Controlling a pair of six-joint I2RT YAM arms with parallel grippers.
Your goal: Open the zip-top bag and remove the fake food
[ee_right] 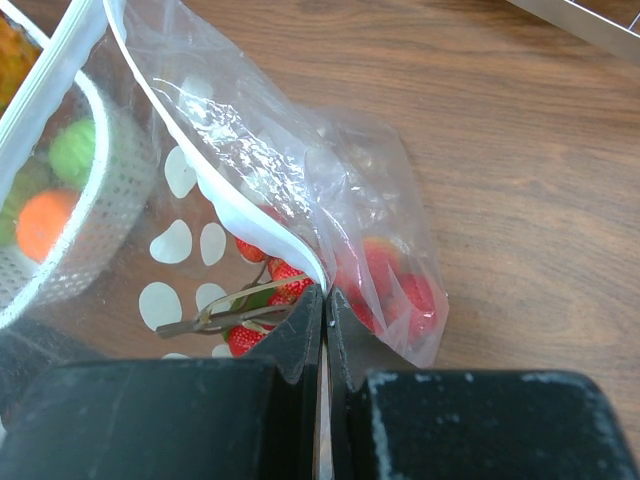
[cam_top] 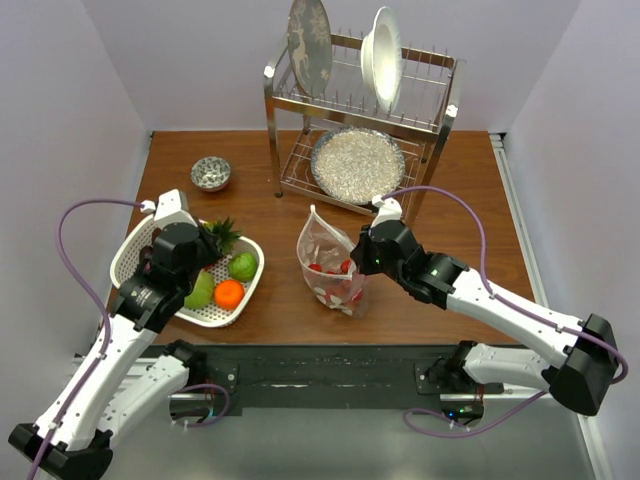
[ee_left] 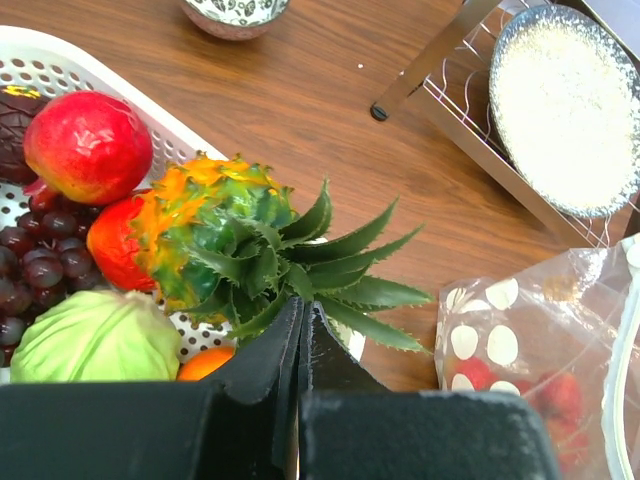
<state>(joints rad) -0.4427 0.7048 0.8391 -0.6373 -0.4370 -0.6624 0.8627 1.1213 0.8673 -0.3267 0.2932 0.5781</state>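
Note:
The zip-top bag [cam_top: 330,262] stands on the wooden table with its mouth gaping upward. Red strawberries [ee_right: 283,278], the fake food, lie inside it with a green stem. My right gripper [ee_right: 325,295] is shut on the bag's white zip strip rim, at the bag's right side [cam_top: 356,258]. My left gripper [ee_left: 303,310] is shut on the pineapple's leaves; it hovers over the white slotted basket [cam_top: 130,250]. The bag [ee_left: 530,340] also shows at the right of the left wrist view.
The basket [ee_left: 60,50] holds a pineapple [ee_left: 210,225], a red apple [ee_left: 88,145], dark grapes [ee_left: 35,260], a green piece [ee_left: 95,335] and an orange [cam_top: 229,293]. A metal dish rack [cam_top: 360,110] with plates stands at the back; a small bowl [cam_top: 211,173] sits left of it.

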